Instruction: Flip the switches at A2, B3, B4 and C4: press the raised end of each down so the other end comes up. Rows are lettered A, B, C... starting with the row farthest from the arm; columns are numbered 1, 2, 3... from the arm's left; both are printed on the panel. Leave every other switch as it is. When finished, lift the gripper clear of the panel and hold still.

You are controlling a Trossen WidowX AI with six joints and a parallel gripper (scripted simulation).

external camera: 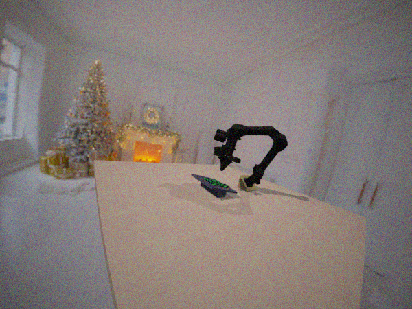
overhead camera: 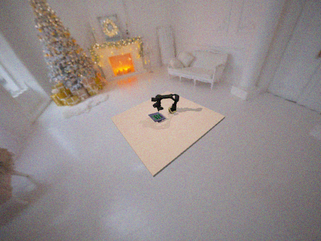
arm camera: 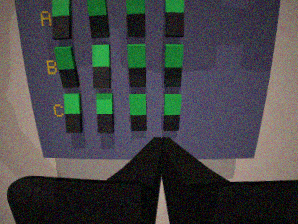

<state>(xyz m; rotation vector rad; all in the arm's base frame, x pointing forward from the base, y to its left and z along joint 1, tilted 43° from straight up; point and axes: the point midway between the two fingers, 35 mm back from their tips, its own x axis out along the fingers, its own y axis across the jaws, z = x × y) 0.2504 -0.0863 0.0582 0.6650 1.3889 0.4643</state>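
So the gripper (arm camera: 162,142) is closed w/ nothing in it, hovering above the switch panel (arm camera: 225,75) near its front edge, tips approx below the C4 switch (arm camera: 172,112). Panel sits tilted on the tabletop (external camera: 206,257), just beside the arm's base (external camera: 248,183).

1. The tool (arm camera: 161,150) shows as matt black, plastic-looking, with smooth faces and no shine.
2. The panel (arm camera: 225,75) reads as a flat, matt purple-blue surface with yellow printed row letters at its 9 o'clock edge.
3. Each switch (arm camera: 172,65) has a bright green half and a dull black half, both smooth.
4. The worktop (external camera: 206,247) looks pale beige, matt, faintly grainy.
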